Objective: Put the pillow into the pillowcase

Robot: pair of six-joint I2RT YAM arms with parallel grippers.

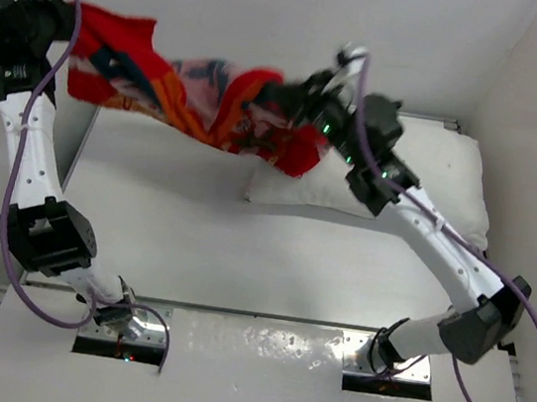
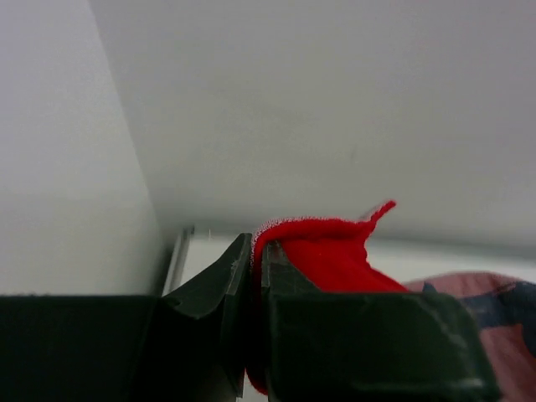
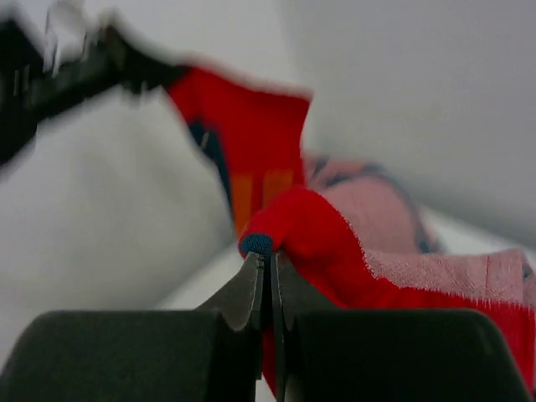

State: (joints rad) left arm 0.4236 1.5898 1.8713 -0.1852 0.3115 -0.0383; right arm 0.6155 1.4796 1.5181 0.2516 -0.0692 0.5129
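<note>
The red-orange printed pillowcase [image 1: 199, 91] hangs stretched in the air between my two grippers, above the table's far side. My left gripper [image 1: 71, 23] is shut on its left edge; the left wrist view shows red fabric [image 2: 327, 255] pinched between the jaws of that gripper [image 2: 256, 251]. My right gripper [image 1: 298, 100] is shut on the pillowcase's right end; the right wrist view shows red cloth [image 3: 335, 243] clamped in that gripper [image 3: 270, 261]. The white pillow [image 1: 433, 169] lies flat on the table at the far right, partly under the right arm and the hanging cloth.
White walls enclose the table at the back and both sides. A metal rail [image 1: 81, 150] runs along the table's left edge. The two arm bases [image 1: 121, 325] stand at the near edge.
</note>
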